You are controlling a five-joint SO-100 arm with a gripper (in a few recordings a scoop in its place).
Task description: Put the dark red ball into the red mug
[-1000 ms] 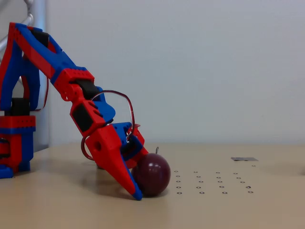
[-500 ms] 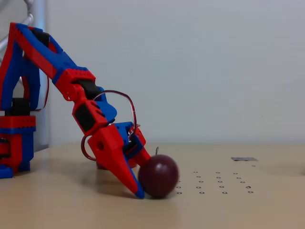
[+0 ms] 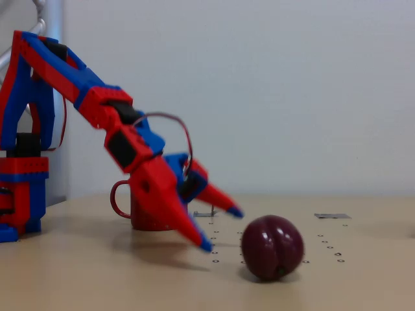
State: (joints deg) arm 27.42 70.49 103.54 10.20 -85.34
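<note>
Your red-and-blue claw [image 3: 224,228] gapes wide, holding nothing. The glossy maroon ball [image 3: 272,247] rests on the worktop [image 3: 363,278] at its 4 o'clock. The red handled mug [image 3: 139,208] stands behind the claw.

1. Red mug [image 3: 139,217] largely hidden behind the pincer [image 3: 222,228]; handle and part of the wall visible, rim covered.
2. Arm base [image 3: 19,194] cut off by the left edge.
3. Small flat grey item [image 3: 332,216] on the counter [image 3: 363,285], too small to identify.
</note>
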